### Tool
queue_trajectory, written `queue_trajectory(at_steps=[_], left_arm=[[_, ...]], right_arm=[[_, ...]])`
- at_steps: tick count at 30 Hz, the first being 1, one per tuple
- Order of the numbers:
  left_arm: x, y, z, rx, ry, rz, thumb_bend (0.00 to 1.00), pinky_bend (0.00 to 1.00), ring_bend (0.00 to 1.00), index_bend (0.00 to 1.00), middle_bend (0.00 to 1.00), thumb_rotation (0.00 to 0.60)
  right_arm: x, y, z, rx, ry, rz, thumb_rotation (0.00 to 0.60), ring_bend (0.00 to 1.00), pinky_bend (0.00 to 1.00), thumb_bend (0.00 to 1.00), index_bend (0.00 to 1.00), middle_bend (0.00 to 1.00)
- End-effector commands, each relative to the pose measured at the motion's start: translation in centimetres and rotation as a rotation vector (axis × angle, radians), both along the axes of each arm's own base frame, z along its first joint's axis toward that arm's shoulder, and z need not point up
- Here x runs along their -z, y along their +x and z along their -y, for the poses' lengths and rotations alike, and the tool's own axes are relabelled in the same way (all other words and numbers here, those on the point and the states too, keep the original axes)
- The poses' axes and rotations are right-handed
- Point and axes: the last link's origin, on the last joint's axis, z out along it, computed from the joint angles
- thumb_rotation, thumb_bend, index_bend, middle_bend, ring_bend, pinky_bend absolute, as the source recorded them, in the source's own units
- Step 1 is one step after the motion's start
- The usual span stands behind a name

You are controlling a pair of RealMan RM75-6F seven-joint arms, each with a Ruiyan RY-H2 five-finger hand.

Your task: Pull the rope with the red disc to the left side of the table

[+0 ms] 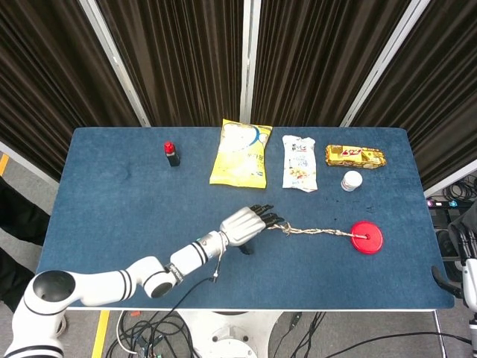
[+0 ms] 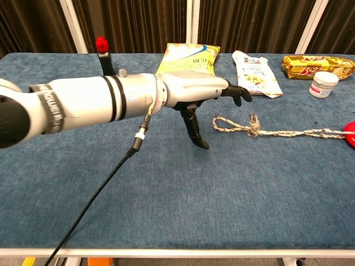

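The left robot hand [image 1: 246,221] is positioned above the rope [image 1: 317,232] loop end, fingers spread, nothing grasped. The right robot hand is open and empty.

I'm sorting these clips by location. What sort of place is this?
Probably a robot lab or test booth, not a home: a blue felt-covered table ringed by dark curtains, loose cables on the floor, and snacks laid out in a row.
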Motion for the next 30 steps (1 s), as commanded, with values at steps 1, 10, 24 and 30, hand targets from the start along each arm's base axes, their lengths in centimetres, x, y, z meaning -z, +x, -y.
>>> queue_trajectory(at_steps=[1,10,24,30], left_arm=[[0.9,0.2,-0.6,-0.011,-0.009,-0.014,0.12,0.18,0.0,0.1,0.14,0.6],[1.9,0.7,-2.3,-0.056,0.006,-0.02,0.19,0.18,0.0,0.13,0.2,0.6],[3.1,1.9,-3.5,-0.093,0.027,-0.037,0.3,0.19,0.03,0.15,0.36,0.6],[3.2,1.8,-3.8,-0.095,0.046,-0.043,0.33,0.2,0.05,0.16,0.4,0.6]], right_arm=[[0.0,-0.1,0.0,0.002,0.002,0.001,0.6,0.0,0.0,0.22,0.0,0.01],[0.2,-0.3,0.0,0.006,0.007,0.002,0.6,0.0,0.0,0.22,0.0,0.01],[0.1,-0.9,-0.2,0.025,0.006,0.008,0.6,0.0,0.0,0.22,0.0,0.01],[0.2,-1.1,-0.1,0.028,0.006,0.01,0.6,0.0,0.0,0.22,0.0,0.01]])
